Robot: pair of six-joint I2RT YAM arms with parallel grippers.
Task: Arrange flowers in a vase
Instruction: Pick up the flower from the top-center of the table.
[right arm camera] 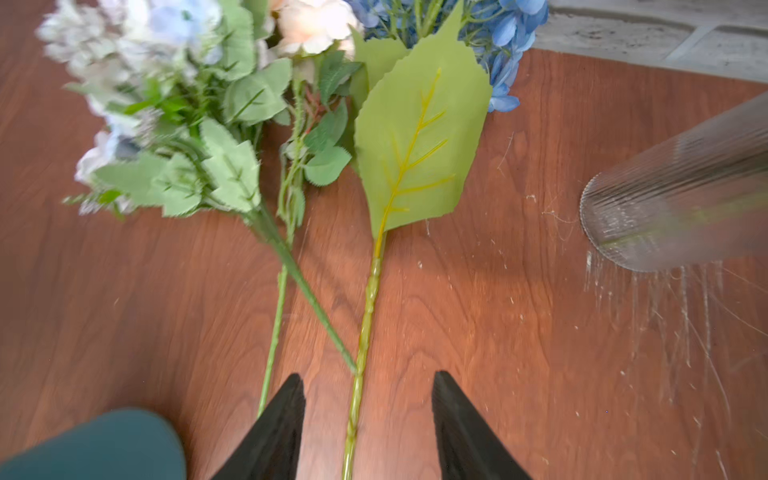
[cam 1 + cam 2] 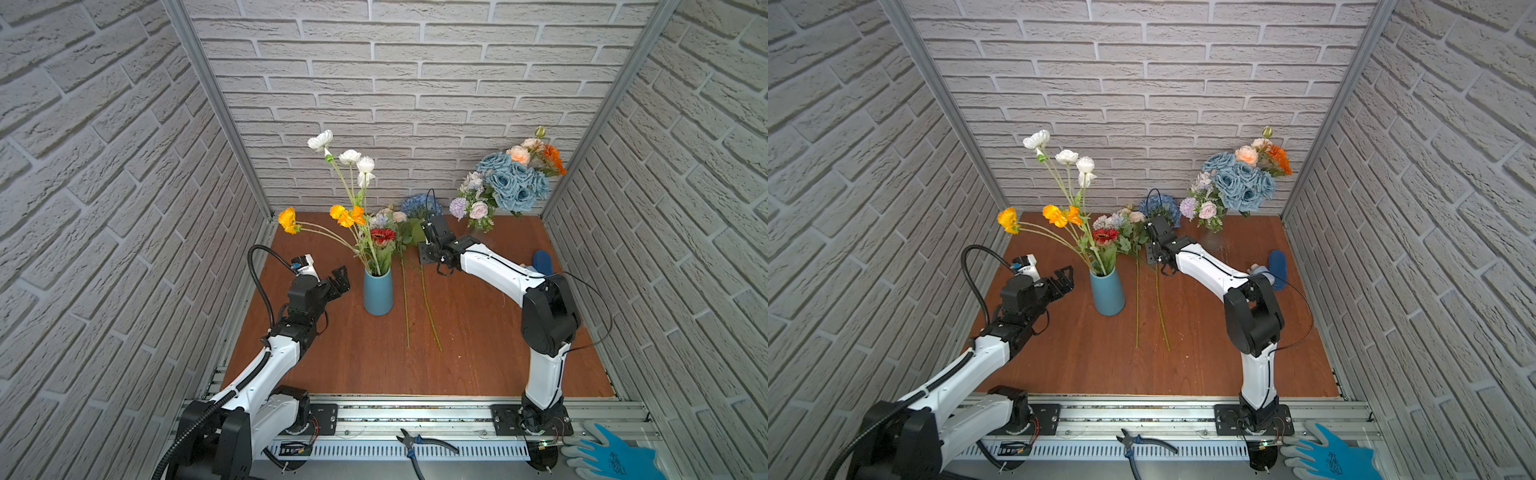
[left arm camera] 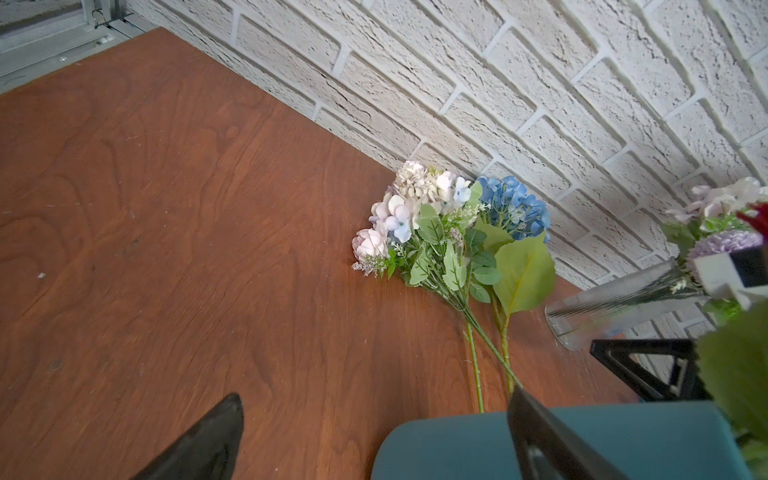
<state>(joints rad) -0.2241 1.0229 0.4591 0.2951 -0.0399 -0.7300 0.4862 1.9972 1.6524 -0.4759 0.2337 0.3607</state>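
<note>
Pickup stage of the flower arranging. Along the lower edge of a top view lie pliers (image 2: 419, 442) and a blue glove (image 2: 615, 457). The glove's dark print is too small to read, and no other writing shows.

Left of centre, the left gripper (image 2: 343, 281) stands wide and empty just beside the blue vase (image 2: 378, 293), which already carries poppies (image 2: 350, 157) and a red bloom (image 2: 382, 236).

Right of the vase, three loose flowers lie flat on the table (image 2: 478, 332). In the right wrist view, the right gripper (image 1: 370, 375) straddles the hydrangea stem (image 1: 365, 316), jaws half apart with a gap on each side.

The next move is probably to clamp, lift, and steer the stem end into the vase mouth.

At upper right, a bouquet (image 2: 509, 183) fills a glass vase (image 1: 673, 199).
</note>
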